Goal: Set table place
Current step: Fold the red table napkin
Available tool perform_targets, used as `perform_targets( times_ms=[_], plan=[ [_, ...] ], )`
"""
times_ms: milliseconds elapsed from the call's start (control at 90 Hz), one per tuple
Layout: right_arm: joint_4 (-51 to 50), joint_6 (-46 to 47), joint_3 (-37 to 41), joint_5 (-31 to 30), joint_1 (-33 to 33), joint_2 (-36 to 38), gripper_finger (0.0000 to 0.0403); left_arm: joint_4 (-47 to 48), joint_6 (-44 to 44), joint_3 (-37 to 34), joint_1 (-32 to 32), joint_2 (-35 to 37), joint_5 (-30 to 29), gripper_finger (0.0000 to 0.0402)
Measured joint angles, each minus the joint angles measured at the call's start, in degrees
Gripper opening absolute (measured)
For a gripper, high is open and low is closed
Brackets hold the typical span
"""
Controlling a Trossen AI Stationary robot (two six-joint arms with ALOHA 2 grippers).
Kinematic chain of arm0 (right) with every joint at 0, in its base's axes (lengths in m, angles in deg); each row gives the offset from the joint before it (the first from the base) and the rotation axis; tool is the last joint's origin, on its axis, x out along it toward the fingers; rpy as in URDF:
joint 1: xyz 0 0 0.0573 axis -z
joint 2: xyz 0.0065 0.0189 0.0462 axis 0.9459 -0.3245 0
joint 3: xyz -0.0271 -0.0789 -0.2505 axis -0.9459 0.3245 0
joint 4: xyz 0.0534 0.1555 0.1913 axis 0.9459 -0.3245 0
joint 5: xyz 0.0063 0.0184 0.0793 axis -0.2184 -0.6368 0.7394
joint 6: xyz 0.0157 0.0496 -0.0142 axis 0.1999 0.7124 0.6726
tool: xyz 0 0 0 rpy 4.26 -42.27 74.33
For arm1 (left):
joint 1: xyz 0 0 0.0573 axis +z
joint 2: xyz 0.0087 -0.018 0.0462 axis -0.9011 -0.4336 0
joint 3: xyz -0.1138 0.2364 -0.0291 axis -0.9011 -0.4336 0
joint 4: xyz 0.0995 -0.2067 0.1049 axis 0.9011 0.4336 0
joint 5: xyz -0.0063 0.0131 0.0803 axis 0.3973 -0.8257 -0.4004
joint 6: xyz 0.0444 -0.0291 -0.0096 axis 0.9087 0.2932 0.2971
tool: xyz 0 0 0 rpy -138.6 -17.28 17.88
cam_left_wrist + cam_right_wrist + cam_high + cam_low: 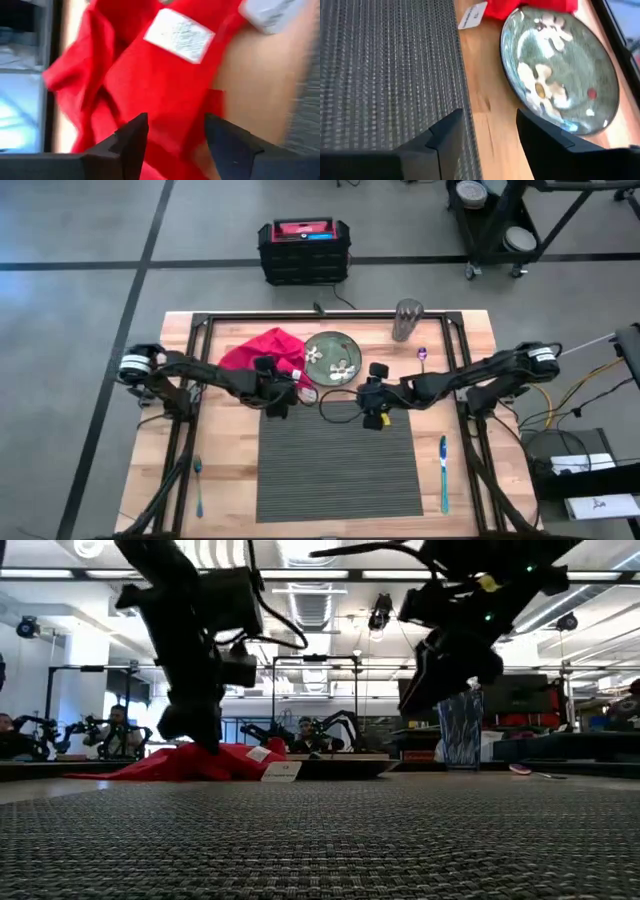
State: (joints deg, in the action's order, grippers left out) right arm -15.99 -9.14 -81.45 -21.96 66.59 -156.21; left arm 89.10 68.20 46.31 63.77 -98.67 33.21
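Observation:
A dark grey ribbed placemat [338, 465] lies at the table's near middle. Just beyond its far edge sits a green flowered plate [333, 355], and a crumpled red napkin [262, 350] with a white tag [180, 35] lies to the plate's left. My left gripper [176, 122] is open, pointing down over the napkin's near edge [205, 755]. My right gripper [490, 117] is open and raised above the placemat's far edge [455, 75], beside the plate [560, 70], with nothing between its fingers. My left gripper comes at the red napkin from above with its fingers [132, 135] spread on either side of a fold near the cloth's near edge. I cannot tell whether the fingertips touch the cloth. The napkin lies crumpled on the table.
A glass [407, 320] and a purple spoon [422, 355] stand at the far right. Blue-handled utensils lie at the placemat's right [444, 470] and left [198, 485]. The black rail frame [330, 315] runs along the far edge and both sides.

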Motion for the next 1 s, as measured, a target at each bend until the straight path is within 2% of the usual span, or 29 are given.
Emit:
perform_targets(
  times_ms=[89, 200, 256, 367, 578, 678, 833, 1000],
  plan=[
    [2.4, -2.1, 0.0, 0.0, 0.5, -1.9, 0.017, -2.0, 0.4, 0.1, 0.0, -0.7, -0.9, 0.0116],
    [4.7, -4.9, 0.0, 0.0, 0.8, -3.3, 0.0157, -2.6, -0.2, 1.0, -0.1, -0.4, -0.6, 0.0032],
    [5.4, -6.1, 0.0, 0.0, 0.9, -3.4, 0.0149, -2.5, -0.9, 1.6, -0.3, 0.4, -0.4, 0.0012],
    [6.7, -8.4, -0.4, 0.0, 0.9, -2.5, 0.0132, -1.6, -3.2, 4.9, -1.2, 2.7, 1.0, 0.0007],
    [10.4, -8.5, -4.7, 0.1, 0.9, -1.8, 0.0112, -0.5, -7.8, 12.4, -2.1, 8.1, 12.1, 0.0001],
    [14.2, -7.8, -6.3, 1.1, 0.9, -2.5, 0.0112, -0.6, -8.0, 14.3, -2.1, 8.7, 14.8, 0.0001],
    [18.1, -5.3, -8.3, 6.1, 0.9, -4.4, 0.0138, -1.3, -8.3, 15.2, -2.1, 8.8, 16.5, 0.0001],
    [16.0, -3.9, -9.2, 10.9, 0.0, -6.4, 0.0185, -1.4, -8.8, 15.2, -2.1, 8.8, 16.4, 0.0001]
  ],
)
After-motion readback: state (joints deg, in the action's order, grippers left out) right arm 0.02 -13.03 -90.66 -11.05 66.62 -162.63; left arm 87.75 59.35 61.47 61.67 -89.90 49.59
